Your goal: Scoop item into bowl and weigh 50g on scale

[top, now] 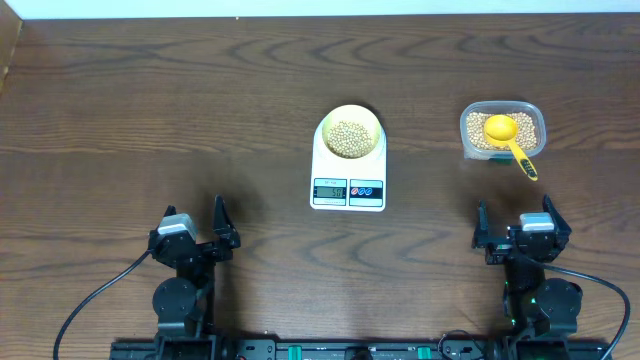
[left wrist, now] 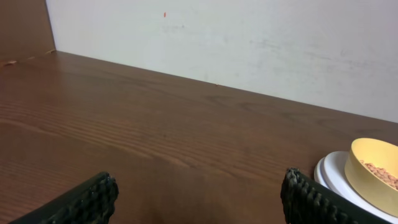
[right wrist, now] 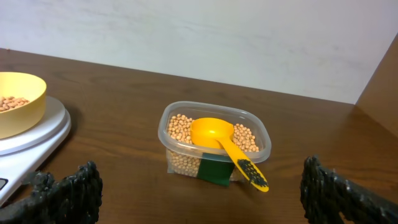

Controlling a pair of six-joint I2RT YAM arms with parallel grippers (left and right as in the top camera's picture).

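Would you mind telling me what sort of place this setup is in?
Probably a robotics test bench, not a kitchen: a left arm and right arm mounted at the edge of a dark wooden table, a plain white wall behind, and a digital kitchen scale staged on it.

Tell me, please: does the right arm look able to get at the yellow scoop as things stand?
Probably yes. The right gripper is open and faces the scoop, which lies on the beans in the tub, its handle sticking out over the near rim. Nothing stands between them.
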